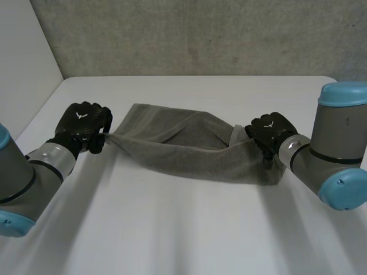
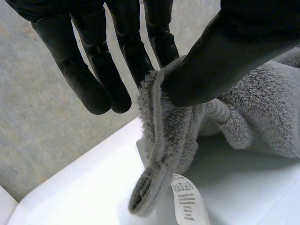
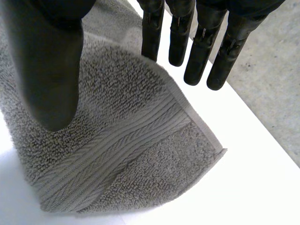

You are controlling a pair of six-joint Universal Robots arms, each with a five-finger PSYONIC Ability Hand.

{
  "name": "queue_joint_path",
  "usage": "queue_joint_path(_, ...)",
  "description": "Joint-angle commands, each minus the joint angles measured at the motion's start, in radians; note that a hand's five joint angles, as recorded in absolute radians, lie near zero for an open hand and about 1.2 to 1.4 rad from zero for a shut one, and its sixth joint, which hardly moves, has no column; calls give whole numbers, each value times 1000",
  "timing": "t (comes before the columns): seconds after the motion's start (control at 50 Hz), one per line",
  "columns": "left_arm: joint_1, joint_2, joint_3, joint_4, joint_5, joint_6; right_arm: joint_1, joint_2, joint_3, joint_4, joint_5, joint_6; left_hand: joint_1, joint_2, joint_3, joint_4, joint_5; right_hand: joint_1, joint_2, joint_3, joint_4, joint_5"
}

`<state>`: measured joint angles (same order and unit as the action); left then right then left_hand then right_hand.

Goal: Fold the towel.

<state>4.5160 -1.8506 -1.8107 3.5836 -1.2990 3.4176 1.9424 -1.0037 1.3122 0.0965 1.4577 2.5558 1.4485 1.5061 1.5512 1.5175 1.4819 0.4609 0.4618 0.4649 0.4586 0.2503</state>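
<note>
L hand pinched one end of grey towel betw thumb + fingers. R hand was open over the other end, fingers near straight. Towel hung slack betw them, low over white table, bunched lengthwise. IMO fold barely begun: no clean halving yet, needs laying flat.

The towel is plain grey terry with a ribbed band of the same grey, its label white with grey print, the left hand and right hand black, the table white, the wall mottled grey
</note>
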Motion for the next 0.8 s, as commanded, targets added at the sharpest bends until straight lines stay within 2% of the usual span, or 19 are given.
queue_joint_path(0.02,0,100,-62,1,3,-1,-6,-99,56,5,-11,4,-52,-110,-155,-121,-260,0,-1,-4,2,36)
queue_joint_path(0.16,23,177,-130,1,18,-1,-22,-147,73,5,-16,7,-52,-110,-155,-121,-260,53,52,49,55,89)
queue_joint_path(0.34,87,260,-211,1,124,-5,-16,-139,30,8,-17,1,-52,-110,-155,-121,-260,3,2,-1,5,39)
queue_joint_path(0.42,92,280,-222,1,127,-5,-14,-98,-4,12,-11,1,-52,-110,-155,-121,-260,-59,-60,-63,-57,-23)
queue_joint_path(0.54,103,306,-239,0,130,-5,-5,-27,-62,31,-8,3,-52,-110,-155,-121,-260,15,14,11,17,51)
queue_joint_path(0.56,104,312,-243,0,130,-5,-5,-21,-67,40,-10,3,-52,-110,-155,-121,-260,102,101,98,104,138)
queue_joint_path(0.62,110,318,-251,0,132,-3,-5,-6,-67,54,-11,4,-52,-110,-155,-121,-260,176,175,172,178,212)
queue_joint_path(0.8,115,317,-257,0,133,-3,-5,10,-53,58,-8,6,-52,-110,-155,-121,-260,199,199,195,202,236)
